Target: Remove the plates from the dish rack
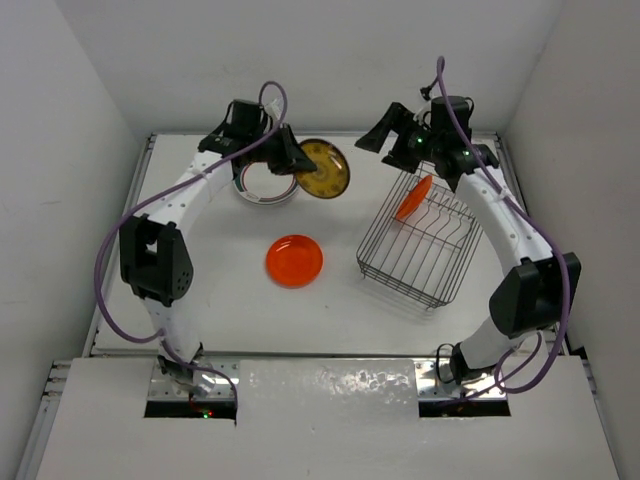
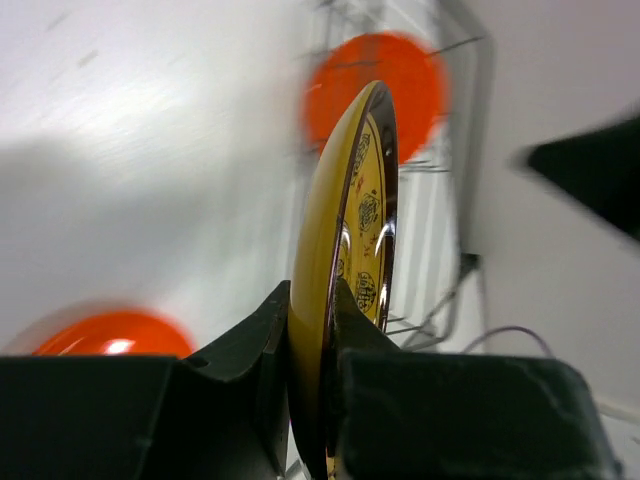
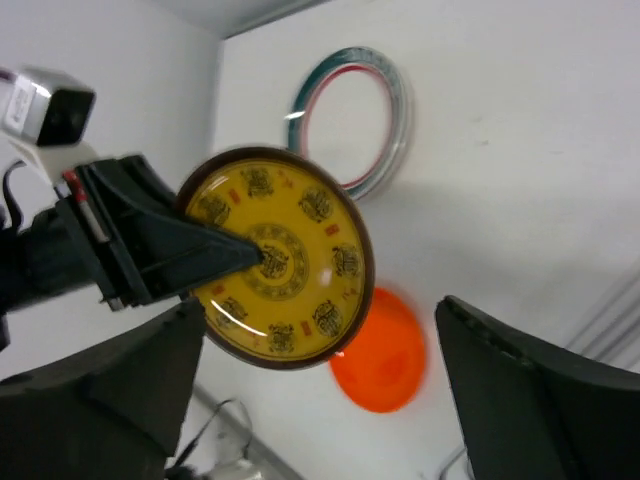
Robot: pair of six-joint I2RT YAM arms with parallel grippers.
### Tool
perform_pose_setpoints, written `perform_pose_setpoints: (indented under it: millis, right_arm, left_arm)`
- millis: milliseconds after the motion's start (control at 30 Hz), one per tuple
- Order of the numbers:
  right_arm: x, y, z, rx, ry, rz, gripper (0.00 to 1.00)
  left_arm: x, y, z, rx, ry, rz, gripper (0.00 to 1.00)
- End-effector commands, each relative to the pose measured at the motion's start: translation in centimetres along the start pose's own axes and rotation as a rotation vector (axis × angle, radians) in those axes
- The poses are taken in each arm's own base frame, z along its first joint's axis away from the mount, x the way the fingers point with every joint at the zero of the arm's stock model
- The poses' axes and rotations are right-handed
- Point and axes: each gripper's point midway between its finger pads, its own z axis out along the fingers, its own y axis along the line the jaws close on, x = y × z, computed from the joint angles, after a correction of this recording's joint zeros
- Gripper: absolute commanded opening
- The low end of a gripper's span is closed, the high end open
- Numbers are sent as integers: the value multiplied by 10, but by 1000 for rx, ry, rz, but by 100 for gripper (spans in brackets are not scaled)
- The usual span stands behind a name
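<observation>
The yellow plate [image 1: 324, 168], dark-rimmed with ornate medallions, has its edge pinched in my left gripper [image 2: 312, 310]; my right gripper [image 3: 318, 330] stands apart.

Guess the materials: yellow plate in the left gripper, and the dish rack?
Yellow plate: glossy, either glazed ceramic or melamine, can't tell which. Signs: sharp highlights on its printed face, dark brown rim. Dish rack: thin dark wire, probably coated metal. Signs: open grid sides, upright dividers, no obvious shine.

I work in a lab test cell: plain white wall panels [image 1: 330, 60] box in my flat white desk [image 1: 230, 310], with exposed purple cables [image 1: 99, 270] looping at its sides.
</observation>
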Motion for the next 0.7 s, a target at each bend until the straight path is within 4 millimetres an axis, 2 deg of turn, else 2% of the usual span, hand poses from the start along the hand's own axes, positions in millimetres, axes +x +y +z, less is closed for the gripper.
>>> perform_pose_setpoints:
  millis: [0, 33, 67, 133, 167, 200, 233, 367, 433, 467, 533, 567, 600, 633, 667]
  right_arm:
    - [-10, -57, -49, 443, -3, -136, 99]
    - [-9, -66, -58, 511, 15, -149, 99]
    - [-18, -70, -66, 562, 3, -165, 99]
    - [-14, -92, -79, 676, 45, -196, 99]
    - [-13, -97, -81, 695, 52, -204, 99]
    - [-12, -100, -84, 711, 54, -209, 99]
    - [-8, -108, -84, 729, 67, -217, 99]
    - [1, -124, -79, 755, 104, -219, 99]
    - [6, -135, -73, 787, 135, -232, 99]
    - [6, -140, -72, 805, 145, -236, 99]
    - [6, -158, -72, 890, 176, -248, 99]
    - [6, -163, -71, 919, 183, -251, 99]
    - [7, -169, -73, 950, 196, -249, 99]
    - [4, -175, -69, 978, 201, -248, 99]
    - [2, -180, -72, 1024, 204, -254, 99]
  left_arm:
    - [40, 58, -24, -268, 51, 6, 0]
    - [50, 64, -26, -286, 67, 1, 0]
    - [75, 82, -29, -324, 112, -28, 0]
    - [88, 84, -42, -341, 103, -19, 0]
    - [108, 98, -44, -371, 135, -41, 0]
    - [113, 99, -48, -370, 131, -33, 0]
    - [127, 109, -48, -384, 160, -47, 0]
    - [152, 125, -47, -404, 214, -84, 2]
    - [157, 128, -48, -410, 225, -91, 15]
    - [158, 129, -49, -416, 228, -90, 37]
    - [157, 130, -52, -432, 231, -83, 71]
    - [156, 130, -53, -438, 231, -66, 100]
    - [157, 133, -57, -464, 242, -64, 100]
    - [149, 129, -59, -475, 234, -42, 100]
    - [154, 134, -64, -510, 271, -32, 100]
